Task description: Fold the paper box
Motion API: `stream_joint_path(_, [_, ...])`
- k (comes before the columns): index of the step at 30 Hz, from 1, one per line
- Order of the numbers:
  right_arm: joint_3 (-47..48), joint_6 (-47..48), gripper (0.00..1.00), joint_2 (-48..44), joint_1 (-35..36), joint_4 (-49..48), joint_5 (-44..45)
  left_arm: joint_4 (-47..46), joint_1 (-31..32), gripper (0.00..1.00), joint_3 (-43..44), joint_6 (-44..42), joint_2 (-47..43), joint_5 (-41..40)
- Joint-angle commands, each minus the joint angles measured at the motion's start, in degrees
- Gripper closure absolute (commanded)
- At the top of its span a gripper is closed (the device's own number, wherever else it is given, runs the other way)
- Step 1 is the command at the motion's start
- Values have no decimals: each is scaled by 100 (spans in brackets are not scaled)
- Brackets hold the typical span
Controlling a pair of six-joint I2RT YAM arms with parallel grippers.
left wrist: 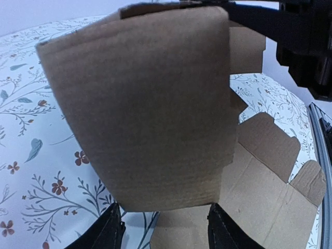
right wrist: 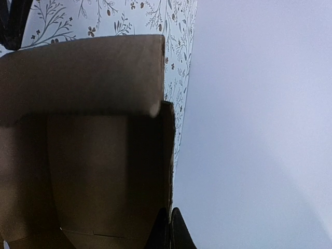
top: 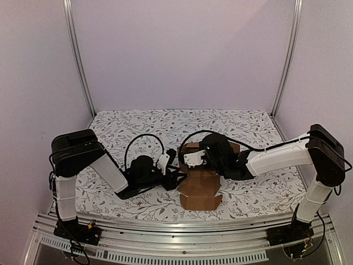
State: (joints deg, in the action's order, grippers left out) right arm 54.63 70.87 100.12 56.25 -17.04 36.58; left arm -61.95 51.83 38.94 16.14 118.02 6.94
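- Top external view, far left: my left arm [top: 83,160] bends down from its base, and its forearm lies low over the floral table cover [top: 138,124].
- I see the left gripper [top: 176,178] pointing right, just beside the left edge of the paper box [top: 199,187].
- On the left wrist camera, the 2 black fingertips [left wrist: 111,231] stand well apart at the bottom of the frame. The gap is about as wide as the lower edge of the raised cardboard panel right in front of them. I cannot tell whether they touch it.
- The paper box sits in the middle of the table's near half, between the 2 grippers. It is only partly folded: several panels stand upright, while other flaps lie flat on the cover toward the near edge and to the right.
- The right gripper [right wrist: 168,233] comes in from the right over the box's far part. On its wrist camera I see the fingers pressed together on the thin edge of an upright cardboard wall, with another panel bent across above it.
- Far right, the right arm [top: 278,157] stretches its white link from its base toward the box.
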Motion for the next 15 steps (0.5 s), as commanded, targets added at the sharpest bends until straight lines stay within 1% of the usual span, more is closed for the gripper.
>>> stream_joint_path(1, [-67,-21,100,-109,32,-111,87,518,-33,46,-100,-143,-301,-276])
stream_joint_path(3, [-73,-26,100,-101,32,-136,78,652,-33,47,-24,-240,-305,-433])
stream_joint_path(7, [-226,-42,100,-117,78,-374,122,703,-32,47,86,-389,-292,-488])
stream_joint_path(9, [-469,114,100,-160,135,-779,154,652,-33,48,24,-388,-315,-500])
stream_joint_path(11, [-727,378,100,-189,188,-1380,138,491,-33,49,-124,-368,-394,-429])
stream_joint_path(15, [-1046,1094,100,-179,181,-2350,-234,232,-33,48,-495,-268,-725,-180])
